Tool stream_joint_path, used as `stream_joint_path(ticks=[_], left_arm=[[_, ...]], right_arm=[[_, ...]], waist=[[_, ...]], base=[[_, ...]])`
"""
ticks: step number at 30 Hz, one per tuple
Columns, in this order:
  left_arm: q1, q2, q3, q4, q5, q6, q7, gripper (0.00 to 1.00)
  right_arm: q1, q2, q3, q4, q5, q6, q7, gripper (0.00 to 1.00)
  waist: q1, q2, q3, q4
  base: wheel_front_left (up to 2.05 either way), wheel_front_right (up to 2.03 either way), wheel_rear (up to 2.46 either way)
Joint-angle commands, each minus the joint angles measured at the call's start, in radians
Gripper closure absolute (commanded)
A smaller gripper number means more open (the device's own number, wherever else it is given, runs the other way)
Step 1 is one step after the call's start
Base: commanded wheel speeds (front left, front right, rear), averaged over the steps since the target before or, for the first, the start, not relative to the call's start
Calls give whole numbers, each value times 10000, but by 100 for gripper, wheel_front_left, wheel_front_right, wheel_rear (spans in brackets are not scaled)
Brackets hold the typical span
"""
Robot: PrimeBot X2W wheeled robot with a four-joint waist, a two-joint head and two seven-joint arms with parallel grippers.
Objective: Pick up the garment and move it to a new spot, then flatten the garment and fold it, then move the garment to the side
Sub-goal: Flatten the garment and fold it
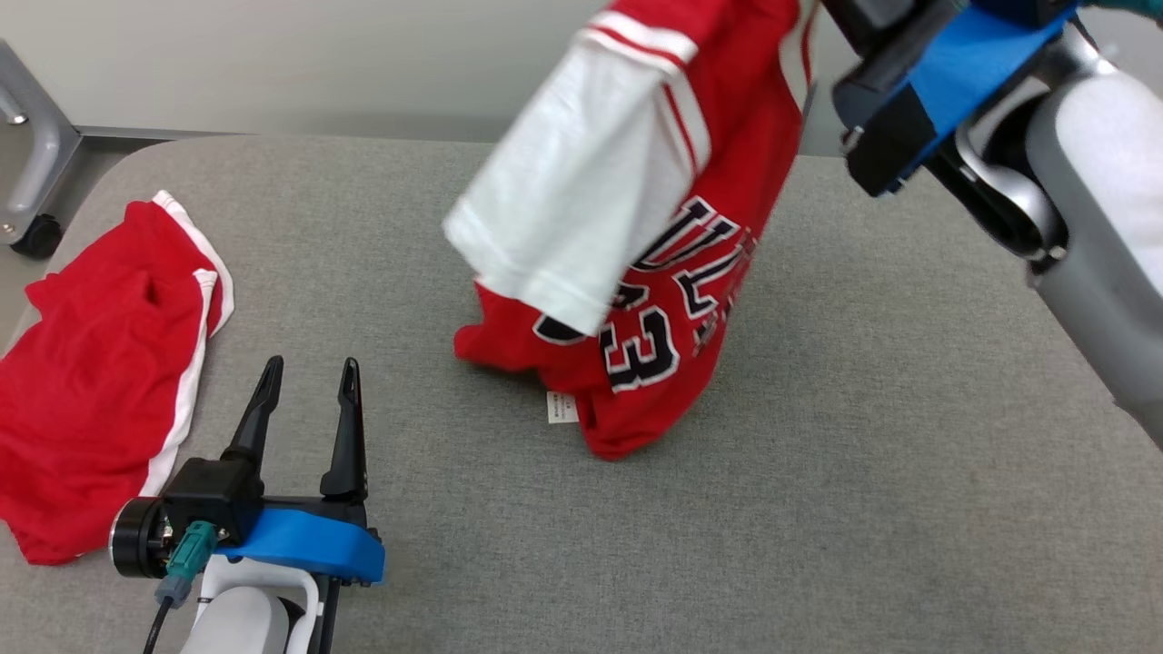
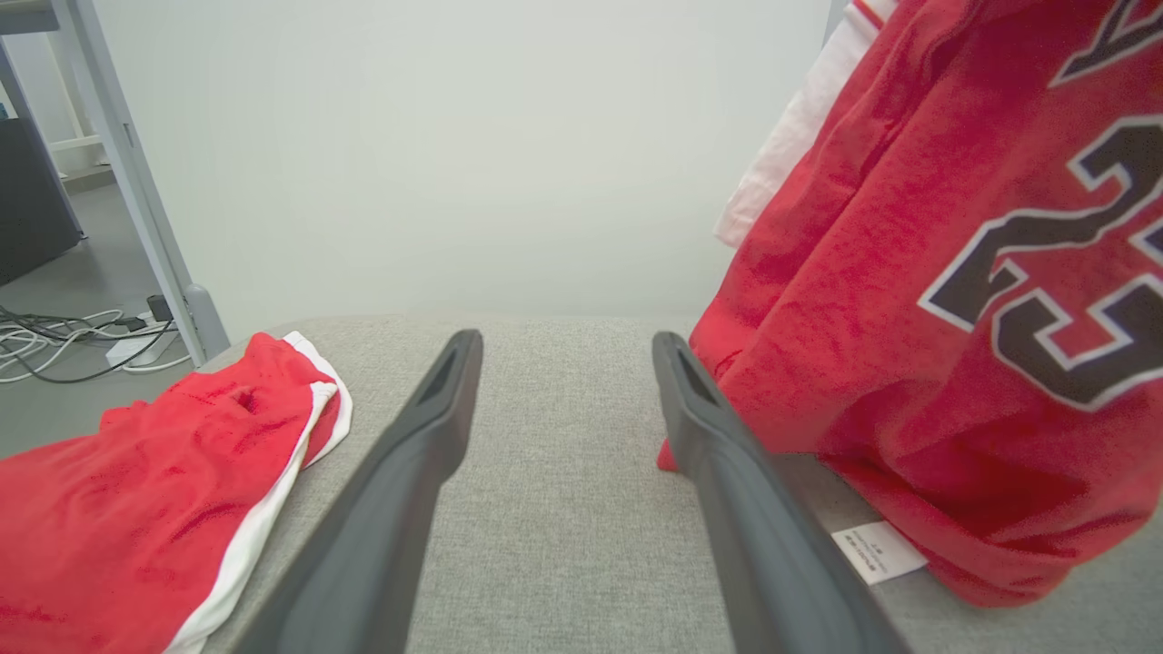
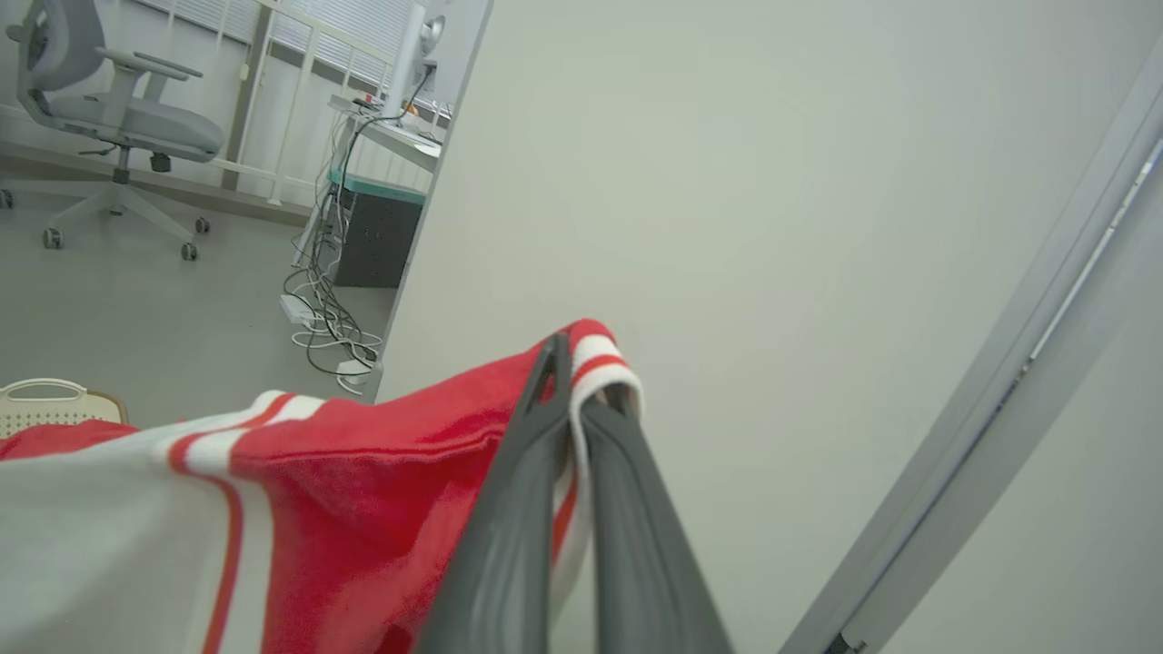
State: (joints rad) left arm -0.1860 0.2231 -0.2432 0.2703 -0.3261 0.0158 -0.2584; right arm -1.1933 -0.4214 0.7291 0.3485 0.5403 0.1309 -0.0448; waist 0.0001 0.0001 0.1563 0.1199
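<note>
At its wrist view, right hand pinches jersey trim (left hand wide).

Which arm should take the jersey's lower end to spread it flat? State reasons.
Left, probably. The left end effector is open and empty, well above the table beside the lower end of the jersey. The right end effector is shut on its striped edge, holding it up.

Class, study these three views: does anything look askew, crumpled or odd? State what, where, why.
The red jersey hangs bunched from the right gripper, jaws shut on its striped trim; its hem heaps on the table, a white sleeve flops across its front, and a label pokes out. Red shorts lie rumpled at the left.
</note>
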Motion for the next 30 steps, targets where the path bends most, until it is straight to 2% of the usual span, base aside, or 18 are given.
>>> stream_joint_path(ticks=[1, 9, 17, 18, 19, 22, 24, 27, 30], left_arm=[[-96, 29, -14, -48, -38, 13, -43, 0], [-370, -137, -159, -102, -12, -69, -57, 0], [-607, -61, -205, -67, 76, -169, -70, 0], [-621, -49, -216, -73, 91, -174, -70, 0], [-622, -46, -222, -70, 99, -172, -67, 0], [-588, -28, -243, -53, 110, -146, -69, 0], [-523, -28, -267, -22, 101, -123, -70, 0], [-385, -45, -298, 20, 56, -127, -71, 0], [-224, -57, -287, 35, 23, -80, -72, 0]], right_arm=[[516, -428, -53, 332, 28, -4, -3, 100], [2514, -1746, -438, 2331, 487, -3, -160, 100], [3344, -1756, -1292, 4937, 736, -3, -1030, 100], [3354, -1684, -1439, 5281, 714, -3, -1082, 73], [3360, -1601, -1551, 5613, 712, -3, -1041, 2], [3264, -1472, -1709, 6460, 631, -3, -644, 0], [3251, -1289, -1713, 6936, 660, -3, 3, 0], [3370, -1160, -1580, 7274, 680, -3, 977, 0], [3545, -1030, -1514, 7082, 815, -3, 1589, 0]], waist=[[-1, -1, 77, -81], [-1, -1, 527, -78], [-1, -1, 947, 189], [-1, -1, 972, 215], [-1, -1, 979, 230], [-1, -1, 936, 239], [-1, -1, 822, 208], [-1, -1, 554, 129], [-1, -1, 268, -13]], base=[[0, 0, 0], [0, 0, 0], [0, 0, 0], [0, 0, 0], [0, 0, 0], [0, 0, 0], [0, 0, 0], [0, 0, 0], [0, 0, 0]])
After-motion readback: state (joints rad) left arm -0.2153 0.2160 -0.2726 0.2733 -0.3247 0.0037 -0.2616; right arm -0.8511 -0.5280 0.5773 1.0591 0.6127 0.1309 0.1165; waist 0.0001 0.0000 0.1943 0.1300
